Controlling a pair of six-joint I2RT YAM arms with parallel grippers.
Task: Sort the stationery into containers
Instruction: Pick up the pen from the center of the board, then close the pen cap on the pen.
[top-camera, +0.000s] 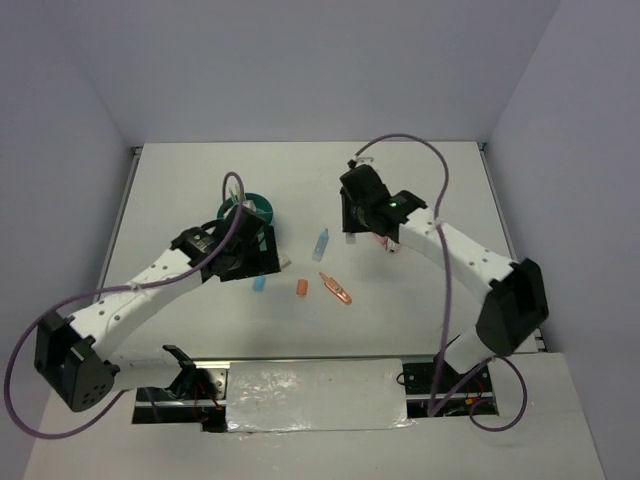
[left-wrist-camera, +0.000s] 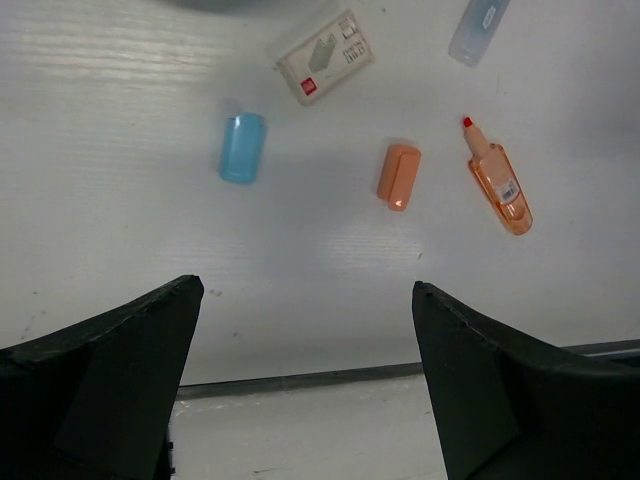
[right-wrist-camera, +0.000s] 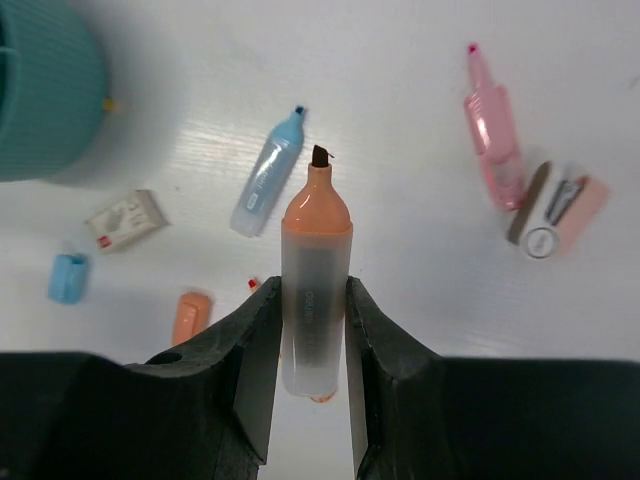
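The right gripper (right-wrist-camera: 315, 300) is clenched on an orange marker (right-wrist-camera: 316, 240), whose tip points out past its 2 fingers. The lettering on the barrel is unreadable. A teal organizer (right-wrist-camera: 45, 90) stands ahead-left of those fingers. The left gripper (left-wrist-camera: 305, 288) is spread wide, grasping nothing. Beyond its fingers lie a whitish piece (left-wrist-camera: 325, 57) with a red square and illegible print, a blue marker cap and an orange marker cap. The table (top-camera: 440, 200) is white and the walls (top-camera: 300, 70) pale lilac.

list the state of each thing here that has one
left tool: open, empty
right tool: shut on the held orange marker
held orange marker: gripped, tip bare
loose orange marker: lying flat, tip bare
blue marker: lying flat, tip bare
pink marker: lying flat, tip bare
teal organizer: upright
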